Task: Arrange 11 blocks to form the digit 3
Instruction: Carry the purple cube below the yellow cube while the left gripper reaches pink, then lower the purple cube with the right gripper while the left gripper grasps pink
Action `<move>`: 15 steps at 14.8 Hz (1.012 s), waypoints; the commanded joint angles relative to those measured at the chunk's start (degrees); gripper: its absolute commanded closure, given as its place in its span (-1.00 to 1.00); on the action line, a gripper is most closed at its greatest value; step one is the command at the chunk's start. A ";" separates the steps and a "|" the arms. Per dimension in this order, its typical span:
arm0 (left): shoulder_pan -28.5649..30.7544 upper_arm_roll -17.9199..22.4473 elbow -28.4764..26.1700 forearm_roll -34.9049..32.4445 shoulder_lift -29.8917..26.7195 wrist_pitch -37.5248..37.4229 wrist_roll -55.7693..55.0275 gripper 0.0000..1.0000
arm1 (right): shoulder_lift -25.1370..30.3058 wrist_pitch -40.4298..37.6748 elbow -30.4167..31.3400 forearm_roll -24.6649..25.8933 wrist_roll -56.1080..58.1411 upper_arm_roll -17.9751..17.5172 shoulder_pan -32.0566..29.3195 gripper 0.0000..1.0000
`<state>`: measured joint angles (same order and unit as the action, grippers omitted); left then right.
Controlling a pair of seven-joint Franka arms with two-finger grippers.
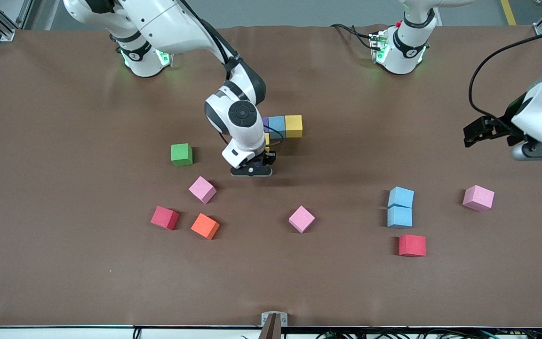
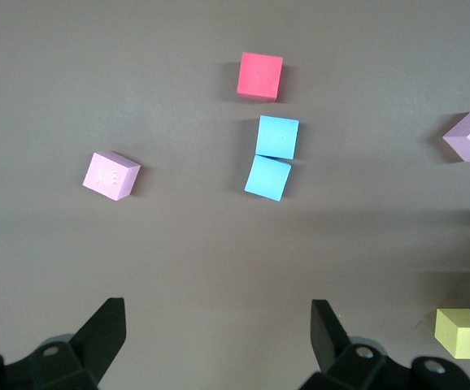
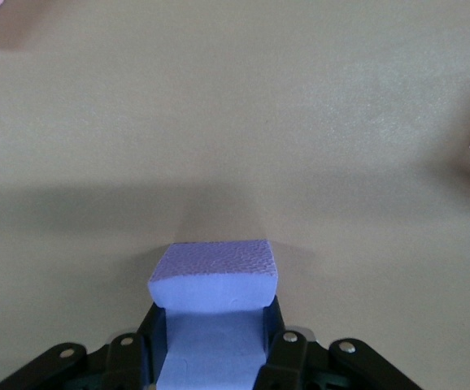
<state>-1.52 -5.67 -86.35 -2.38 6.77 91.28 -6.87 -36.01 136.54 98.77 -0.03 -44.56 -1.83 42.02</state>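
While most of the digit 3 is unbuilt, entries run thus. Worktop: brown. Started figure, at centre: purple block, light blue block and yellow block touching in a row; a second yellow block at the purple one's 6 o'clock. Right claw, at that block's 6 o'clock: clamped on a purple cube. Left claw: jaws wide, empty, moving. Loose at 6 o'clock of the row: paired light blue cubes, three pink cubes, two red cubes. Seven placements seemingly remain.
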 commanded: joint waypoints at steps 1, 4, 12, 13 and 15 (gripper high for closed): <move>-0.41 -0.05 0.74 -0.35 2.71 2.57 -0.52 -1.00 | 2.08 0.56 3.44 -0.41 -1.49 0.07 0.51 0.60; -1.02 0.13 2.40 -0.17 7.97 6.09 -0.52 -1.00 | 2.08 0.56 3.44 -0.41 -1.58 0.07 0.78 0.60; -6.81 -0.05 3.29 -2.54 14.84 7.42 -7.26 -1.00 | 2.00 0.65 3.44 -0.06 -3.25 0.07 1.65 0.60; -8.56 -0.05 3.81 -2.63 16.06 8.29 -10.42 -1.00 | 2.00 0.65 3.44 -0.06 -3.25 0.07 1.66 0.60; -10.33 -0.05 4.17 -2.46 17.83 10.66 -17.18 -1.00 | 2.00 0.65 3.53 -0.06 -3.25 0.07 1.66 0.60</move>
<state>-9.99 -5.88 -84.36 -3.62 22.11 100.42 -18.37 -35.91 136.53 99.00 0.02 -46.59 -1.79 43.00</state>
